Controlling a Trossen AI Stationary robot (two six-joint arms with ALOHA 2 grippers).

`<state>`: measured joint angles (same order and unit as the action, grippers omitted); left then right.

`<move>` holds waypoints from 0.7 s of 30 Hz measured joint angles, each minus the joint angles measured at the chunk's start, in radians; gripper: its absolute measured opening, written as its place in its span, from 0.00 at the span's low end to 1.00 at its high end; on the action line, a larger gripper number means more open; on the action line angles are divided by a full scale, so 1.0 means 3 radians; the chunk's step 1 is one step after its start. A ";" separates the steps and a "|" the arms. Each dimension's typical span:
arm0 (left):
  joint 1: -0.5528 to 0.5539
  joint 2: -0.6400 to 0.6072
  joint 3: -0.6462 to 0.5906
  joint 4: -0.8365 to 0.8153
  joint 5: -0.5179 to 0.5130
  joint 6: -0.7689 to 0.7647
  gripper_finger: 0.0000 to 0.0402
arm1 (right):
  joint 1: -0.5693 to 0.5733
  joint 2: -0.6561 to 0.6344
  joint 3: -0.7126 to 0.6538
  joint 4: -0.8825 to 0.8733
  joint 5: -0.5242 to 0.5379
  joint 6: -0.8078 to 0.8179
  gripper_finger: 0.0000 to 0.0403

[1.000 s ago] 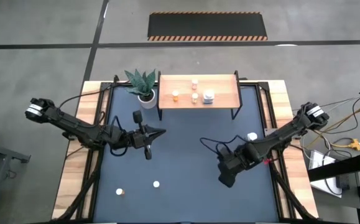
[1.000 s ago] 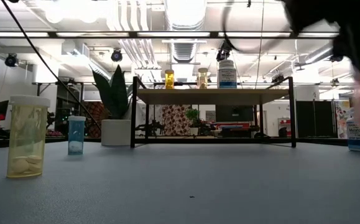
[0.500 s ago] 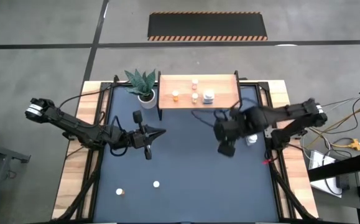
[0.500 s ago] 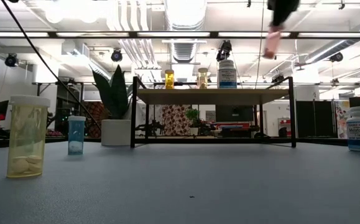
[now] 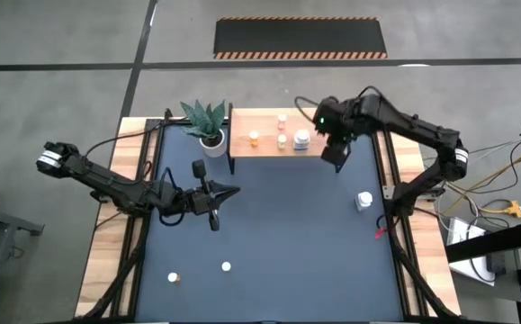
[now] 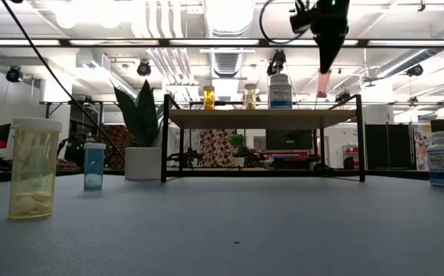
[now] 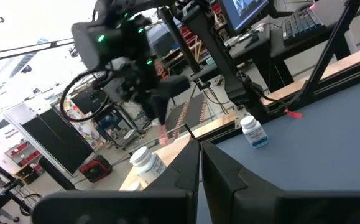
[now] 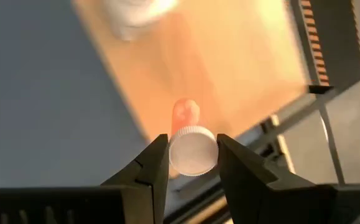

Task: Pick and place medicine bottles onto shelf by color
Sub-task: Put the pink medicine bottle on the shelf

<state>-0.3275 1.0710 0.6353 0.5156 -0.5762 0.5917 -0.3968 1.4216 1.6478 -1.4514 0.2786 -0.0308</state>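
My right gripper hangs above the right end of the light-wood shelf, shut on a pink medicine bottle with a white cap. The bottle's body points down toward the board. Several small bottles and a larger white one stand on the shelf. Another white bottle stands on the table at the right. Two tiny ones stand near the front edge. My left gripper waits shut over the table's left middle. My right gripper pinches the pink bottle's white cap between its two fingers, one on each side. The fingers come from above, slanting down. The bottle hangs below them, cap up, clear of the shelf and above its right end.
A plant in a white pot stands by the shelf's left end. In the low view a yellow bottle and a small blue one stand at the left, near the camera. The dark tabletop between the arms is bare.
My right gripper has swung from the table's near right toward the far edge and upward with the pink bottle. It has tipped to point more steeply down and now hangs above the shelf's right end. The bottle has stayed lifted clear in its fingers.
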 joint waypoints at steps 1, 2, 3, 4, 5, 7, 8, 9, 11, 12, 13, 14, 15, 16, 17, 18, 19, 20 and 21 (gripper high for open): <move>0.0000 0.0000 0.0002 -0.0001 0.0000 0.0010 0.00 | -0.0099 0.0018 0.0000 0.0037 -0.0012 -0.0068 0.27; 0.0000 0.0000 0.0006 0.0001 0.0000 0.0054 0.00 | -0.0190 0.0038 0.0000 0.0084 -0.0073 -0.0128 0.27; 0.0000 0.0000 0.0010 0.0000 0.0000 0.0085 0.00 | -0.0283 0.0065 0.0000 0.0136 -0.0161 -0.0178 0.27; 0.0000 -0.0001 0.0012 0.0003 0.0000 0.0124 0.00 | -0.0360 0.0090 0.0000 0.0184 -0.0248 -0.0240 0.27; 0.0000 -0.0001 0.0013 0.0006 0.0000 0.0149 0.00 | -0.0422 0.0121 0.0001 0.0230 -0.0319 -0.0302 0.27; 0.0000 -0.0002 0.0013 0.0002 0.0000 0.0157 0.00 | -0.0506 0.0195 0.0034 0.0274 -0.0342 -0.0395 0.27; 0.0000 -0.0006 0.0013 0.0000 0.0000 0.0158 0.00 | -0.0543 0.0240 0.0071 0.0280 -0.0338 -0.0432 0.27; 0.0000 -0.0011 0.0013 0.0004 0.0000 0.0158 0.00 | -0.0579 0.0290 0.0110 0.0290 -0.0338 -0.0484 0.27; 0.0000 -0.0019 0.0013 0.0004 0.0000 0.0160 0.00 | -0.0621 0.0392 0.0204 0.0299 -0.0343 -0.0556 0.27; 0.0000 -0.0020 0.0013 0.0004 0.0000 0.0161 0.00 | -0.0634 0.0449 0.0258 0.0305 -0.0342 -0.0585 0.27; 0.0000 -0.0021 0.0013 0.0002 0.0000 0.0168 0.00 | -0.0645 0.0501 0.0313 0.0313 -0.0342 -0.0620 0.27; 0.0000 -0.0023 0.0011 0.0001 0.0000 0.0175 0.00 | -0.0654 0.0555 0.0369 0.0319 -0.0343 -0.0656 0.27; 0.0000 -0.0025 0.0011 0.0002 0.0000 0.0177 0.00 | -0.0661 0.0609 0.0424 0.0319 -0.0344 -0.0681 0.27; 0.0000 -0.0025 0.0011 0.0003 0.0000 0.0179 0.00 | -0.0667 0.0664 0.0482 0.0307 -0.0344 -0.0706 0.27; 0.0000 -0.0025 0.0011 0.0003 0.0000 0.0179 0.00 | -0.0673 0.0716 0.0544 0.0278 -0.0346 -0.0735 0.27; 0.0000 -0.0025 0.0011 0.0001 0.0000 0.0179 0.00 | -0.0683 0.0769 0.0615 0.0220 -0.0345 -0.0763 0.27; 0.0000 -0.0025 0.0009 0.0001 0.0000 0.0179 0.00 | -0.0688 0.0823 0.0692 0.0139 -0.0344 -0.0798 0.27; 0.0000 -0.0025 0.0009 0.0002 0.0000 0.0179 0.00 | -0.0693 0.0872 0.0769 0.0055 -0.0343 -0.0828 0.27; 0.0000 -0.0025 0.0009 0.0003 0.0000 0.0179 0.00 | -0.0706 0.0921 0.0853 -0.0015 -0.0344 -0.0849 0.27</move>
<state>-0.3275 1.0634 0.6380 0.5163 -0.5762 0.6453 -0.6085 1.6978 1.9037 -1.4558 0.1754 -0.2856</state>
